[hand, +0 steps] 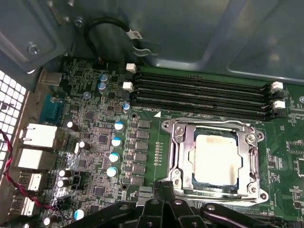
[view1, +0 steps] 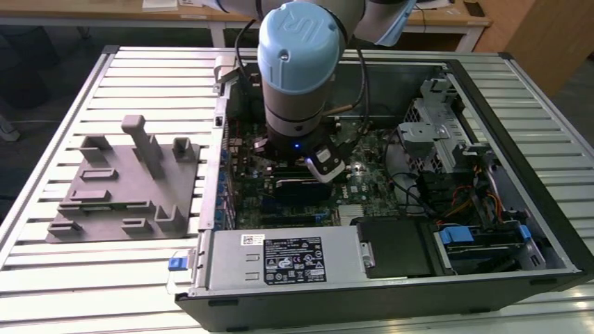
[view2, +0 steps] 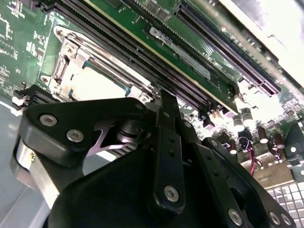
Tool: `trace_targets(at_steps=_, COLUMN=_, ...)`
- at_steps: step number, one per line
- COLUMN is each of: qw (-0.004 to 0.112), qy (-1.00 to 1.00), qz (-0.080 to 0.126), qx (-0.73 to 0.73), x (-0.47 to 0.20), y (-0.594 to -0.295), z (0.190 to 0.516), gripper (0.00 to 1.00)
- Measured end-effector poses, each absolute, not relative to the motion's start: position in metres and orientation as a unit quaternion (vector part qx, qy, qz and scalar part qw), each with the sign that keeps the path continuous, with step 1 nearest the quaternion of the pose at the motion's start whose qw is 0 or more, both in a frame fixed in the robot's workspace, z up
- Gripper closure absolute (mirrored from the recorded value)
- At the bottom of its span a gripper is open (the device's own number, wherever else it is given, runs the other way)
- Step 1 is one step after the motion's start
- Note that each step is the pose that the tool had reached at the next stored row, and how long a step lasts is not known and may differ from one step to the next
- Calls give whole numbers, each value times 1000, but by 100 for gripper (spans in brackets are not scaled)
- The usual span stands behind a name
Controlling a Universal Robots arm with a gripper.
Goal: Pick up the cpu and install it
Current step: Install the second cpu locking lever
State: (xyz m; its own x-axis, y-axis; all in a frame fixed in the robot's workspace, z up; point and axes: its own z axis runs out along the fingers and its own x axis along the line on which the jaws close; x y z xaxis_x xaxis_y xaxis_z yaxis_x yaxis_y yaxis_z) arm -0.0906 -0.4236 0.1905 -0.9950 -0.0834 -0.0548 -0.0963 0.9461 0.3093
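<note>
The cpu (hand: 216,159), a pale silvery square chip, lies flat inside the open metal-framed socket (hand: 176,142) on the green motherboard. In the second wrist view the cpu (view2: 97,85) shows just beyond the black fingertips. My gripper (hand: 164,190) hovers at the socket's edge, beside the chip and not over it. Its black fingers (view2: 166,123) meet at the tip with nothing between them. In the exterior view the arm (view1: 297,69) reaches straight down into the open computer case (view1: 519,174).
Long memory slots (hand: 199,95) run alongside the socket. A grey plastic fixture with upright posts (view1: 121,188) stands on the slatted table at the exterior view's left. A power supply (view1: 278,257), drive cage (view1: 436,132) and cables crowd the case.
</note>
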Motion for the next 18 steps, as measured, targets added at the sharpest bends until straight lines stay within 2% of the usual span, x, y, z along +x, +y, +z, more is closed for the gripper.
trace_targets(at_steps=18, qw=21, qy=986, qz=160, qx=-46, x=-91, y=-424, z=187, gripper=89)
